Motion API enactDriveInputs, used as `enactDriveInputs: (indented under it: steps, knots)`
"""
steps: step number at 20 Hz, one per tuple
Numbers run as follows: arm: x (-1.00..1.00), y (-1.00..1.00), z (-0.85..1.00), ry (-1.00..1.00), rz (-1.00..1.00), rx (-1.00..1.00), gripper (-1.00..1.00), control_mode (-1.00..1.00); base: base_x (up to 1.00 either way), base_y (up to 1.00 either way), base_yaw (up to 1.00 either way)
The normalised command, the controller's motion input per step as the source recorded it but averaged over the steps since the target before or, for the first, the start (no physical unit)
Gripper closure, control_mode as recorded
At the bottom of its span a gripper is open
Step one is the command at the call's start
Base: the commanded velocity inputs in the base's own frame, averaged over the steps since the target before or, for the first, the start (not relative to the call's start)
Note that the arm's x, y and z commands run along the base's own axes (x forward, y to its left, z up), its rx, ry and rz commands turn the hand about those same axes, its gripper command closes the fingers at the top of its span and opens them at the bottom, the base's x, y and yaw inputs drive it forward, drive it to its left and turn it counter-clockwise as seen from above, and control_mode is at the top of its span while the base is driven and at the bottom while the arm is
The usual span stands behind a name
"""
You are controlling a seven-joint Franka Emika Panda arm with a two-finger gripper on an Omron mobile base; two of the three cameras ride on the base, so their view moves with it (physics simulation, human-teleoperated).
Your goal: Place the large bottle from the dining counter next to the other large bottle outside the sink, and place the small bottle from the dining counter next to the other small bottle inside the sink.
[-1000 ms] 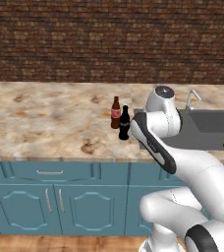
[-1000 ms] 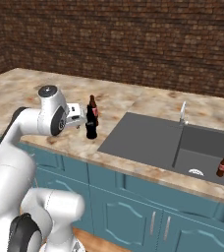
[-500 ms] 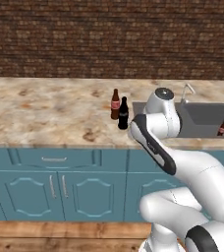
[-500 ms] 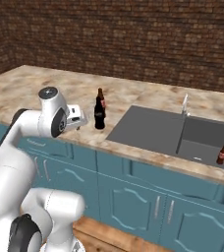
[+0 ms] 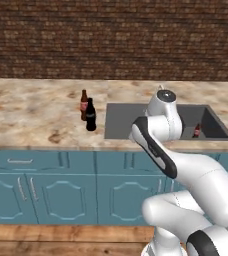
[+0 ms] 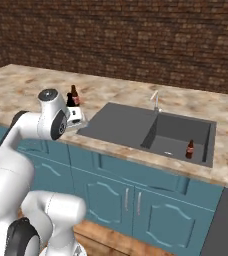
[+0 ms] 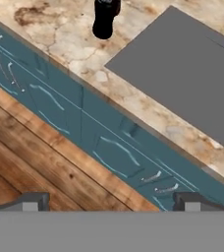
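Observation:
The large bottle (image 5: pixel 90 115), tall and all black, stands on the counter left of the sink (image 5: pixel 122 121), close beside the other large bottle (image 5: pixel 84 104), which is brown with a red label. Both show behind my arm (image 6: pixel 74 96). The other small bottle (image 5: pixel 196 131), reddish-brown, stands in the sink's basin (image 6: pixel 189 149). My gripper (image 7: pixel 111 204) is open and holds nothing. It looks down past the counter's front edge, with the black bottle's base (image 7: pixel 105 18) at the view's top. The small bottle and the dining counter are out of view.
A thin silver faucet (image 6: pixel 155 98) rises behind the basin. Teal cabinet doors (image 5: pixel 41 187) run under the marbled counter (image 5: pixel 26 112), with a wooden floor (image 7: pixel 30 147) below. A brick wall (image 6: pixel 136 35) backs the counter.
The base has driven along the counter, so the whole scene has shifted and the bottles sit further left in the left base view. The open gripper has drawn away from the black bottle.

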Motion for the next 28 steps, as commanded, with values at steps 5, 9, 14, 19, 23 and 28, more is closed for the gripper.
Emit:
enactDriveInputs:
  steps: [5, 9, 14, 19, 23, 28]
  knots:
    - [0.0, 0.0, 0.0, 0.0, 0.0, 0.0, -1.0, 1.0, 0.0, -1.0, 0.0]
    - [0.0, 0.0, 0.0, 0.0, 0.0, 0.0, -1.0, 1.0, 0.0, -1.0, 0.0]
    - [0.0, 0.0, 0.0, 0.0, 0.0, 0.0, -1.0, 1.0, 0.0, -1.0, 0.0]
    - [0.0, 0.0, 0.0, 0.0, 0.0, 0.0, -1.0, 1.0, 0.0, -1.0, 0.0]
    - [0.0, 0.0, 0.0, 0.0, 0.0, 0.0, -1.0, 1.0, 0.0, -1.0, 0.0]
    - [0.0, 0.0, 0.0, 0.0, 0.0, 0.0, -1.0, 1.0, 0.0, -1.0, 0.0]
